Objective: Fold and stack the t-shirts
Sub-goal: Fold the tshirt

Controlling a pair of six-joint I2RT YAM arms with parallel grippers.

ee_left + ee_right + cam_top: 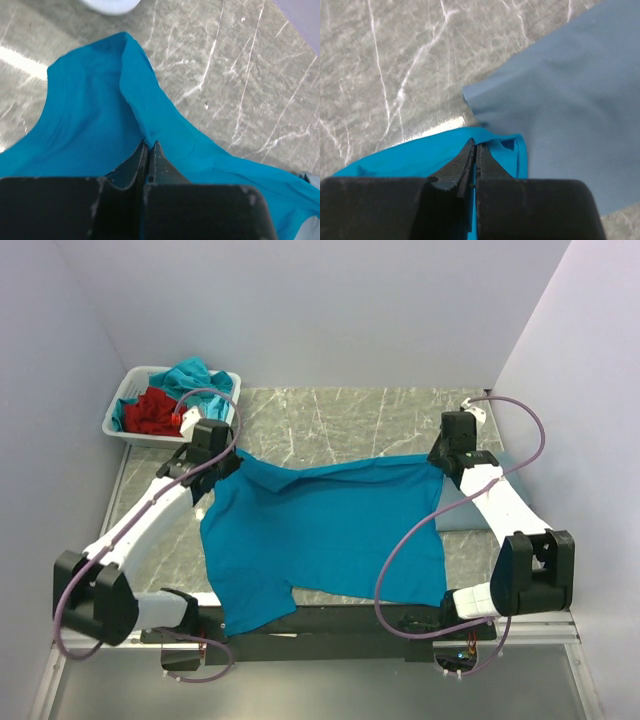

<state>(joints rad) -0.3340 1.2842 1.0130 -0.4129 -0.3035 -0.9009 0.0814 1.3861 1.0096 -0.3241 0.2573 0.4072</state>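
Left tool (149, 146) and right tool (475, 145) each pinch the teal-blue t-shirt (320, 530) stretched between them.

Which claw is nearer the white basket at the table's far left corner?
Left. The left claw pinches the teal t-shirt just beside the white basket; the right claw grips its other end, far off to the right.
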